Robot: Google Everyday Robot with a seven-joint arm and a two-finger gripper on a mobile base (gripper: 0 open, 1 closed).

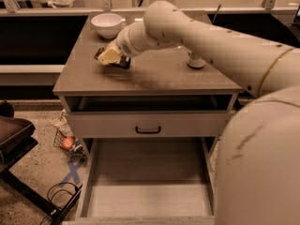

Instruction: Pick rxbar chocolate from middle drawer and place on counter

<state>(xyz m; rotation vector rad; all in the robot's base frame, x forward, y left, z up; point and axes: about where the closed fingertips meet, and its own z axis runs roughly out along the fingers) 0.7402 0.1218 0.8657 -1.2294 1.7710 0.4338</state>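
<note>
My gripper [110, 58] is low over the left part of the counter [154, 76], just in front of the white bowl. Its pale fingers [108, 56] are shut on the rxbar chocolate [123, 63], whose black wrapper shows at both sides of the fingers. I cannot tell whether the bar touches the counter. The middle drawer [147, 184] is pulled out wide below the cabinet, and its pale floor is bare. My arm reaches in from the right and covers the right front of the view.
A white bowl [108, 24] stands at the counter's back left. A small white object [196, 62] sits on the counter, partly behind my arm. A drawer front with a black handle [147, 129] is shut above the open drawer. A wire basket [66, 142], cables and a dark chair [11, 135] are on the left.
</note>
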